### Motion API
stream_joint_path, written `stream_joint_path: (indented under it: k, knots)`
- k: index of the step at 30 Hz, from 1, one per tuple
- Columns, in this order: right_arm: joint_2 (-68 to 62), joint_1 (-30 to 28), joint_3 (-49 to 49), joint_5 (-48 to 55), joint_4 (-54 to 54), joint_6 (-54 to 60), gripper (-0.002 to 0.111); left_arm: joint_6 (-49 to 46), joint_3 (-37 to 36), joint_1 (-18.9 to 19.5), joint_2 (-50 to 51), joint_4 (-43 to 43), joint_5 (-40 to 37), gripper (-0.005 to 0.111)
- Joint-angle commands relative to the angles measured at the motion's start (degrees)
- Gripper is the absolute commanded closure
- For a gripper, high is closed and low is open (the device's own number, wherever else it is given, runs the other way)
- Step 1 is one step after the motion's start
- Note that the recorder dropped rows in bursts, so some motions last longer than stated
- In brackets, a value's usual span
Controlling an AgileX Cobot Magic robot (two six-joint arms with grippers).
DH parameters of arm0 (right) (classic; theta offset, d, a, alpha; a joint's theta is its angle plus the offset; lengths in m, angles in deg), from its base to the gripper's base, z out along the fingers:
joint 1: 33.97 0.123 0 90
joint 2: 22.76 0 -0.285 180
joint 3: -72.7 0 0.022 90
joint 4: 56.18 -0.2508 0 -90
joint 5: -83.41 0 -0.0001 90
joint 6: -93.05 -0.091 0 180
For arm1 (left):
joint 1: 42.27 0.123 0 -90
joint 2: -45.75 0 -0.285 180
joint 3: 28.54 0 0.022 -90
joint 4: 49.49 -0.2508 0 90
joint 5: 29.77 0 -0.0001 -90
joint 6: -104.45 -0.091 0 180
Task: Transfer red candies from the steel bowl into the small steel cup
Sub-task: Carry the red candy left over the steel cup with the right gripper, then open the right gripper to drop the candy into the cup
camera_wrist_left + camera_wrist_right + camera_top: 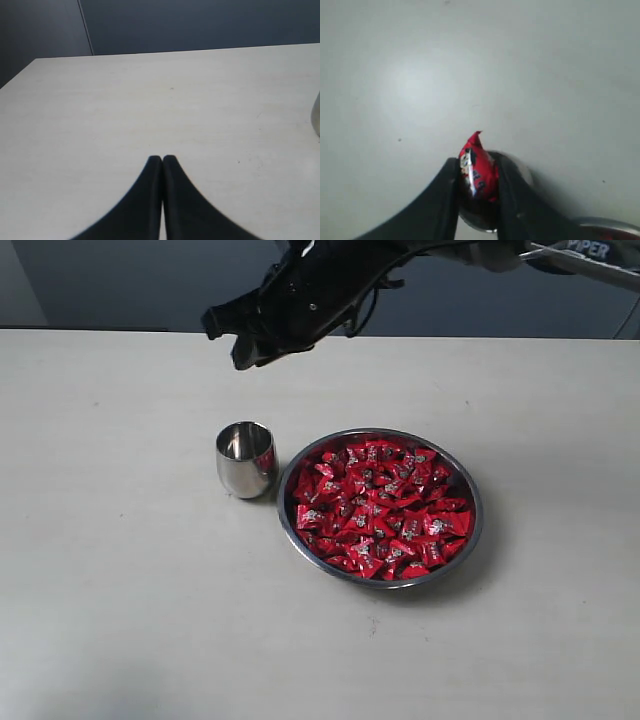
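Note:
The steel bowl (pixel 381 508) sits right of the table's middle, heaped with red candies (pixel 380 505). Touching or nearly touching its left rim stands the small steel cup (pixel 246 458); I see no candy inside it. My right gripper (pixel 238 352) hangs high above and behind the cup. In the right wrist view that gripper (pixel 478 172) is shut on one red candy (pixel 478 170), with the cup (pixel 520 172) directly beneath it. My left gripper (pixel 162 159) is shut with nothing in it, high over bare table, with a sliver of the cup (pixel 316 115) at the frame's edge.
The pale table (pixel 120 590) stretches around the bowl and cup. A dark wall (pixel 120 280) runs behind the table's far edge. The bowl's rim (pixel 607 222) shows in a corner of the right wrist view.

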Motion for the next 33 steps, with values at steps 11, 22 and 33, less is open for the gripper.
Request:
stream_joint_path:
  k: [11, 22, 33]
  knots:
    - [-6.68, 2.94, -3.64, 4.05, 0.34, 0.51, 0.104, 0.08, -0.26, -0.38, -0.27, -0.11, 0.45, 0.106]
    - [-9.19, 3.46, -3.64, 4.75, 5.03, -0.74, 0.1, 0.08, -0.26, -0.38, -0.27, -0.11, 0.45, 0.106]
    - [-9.19, 3.46, -3.64, 4.29, 7.92, -2.62, 0.069, 0.08, -0.26, -0.38, -0.27, -0.11, 0.45, 0.106]
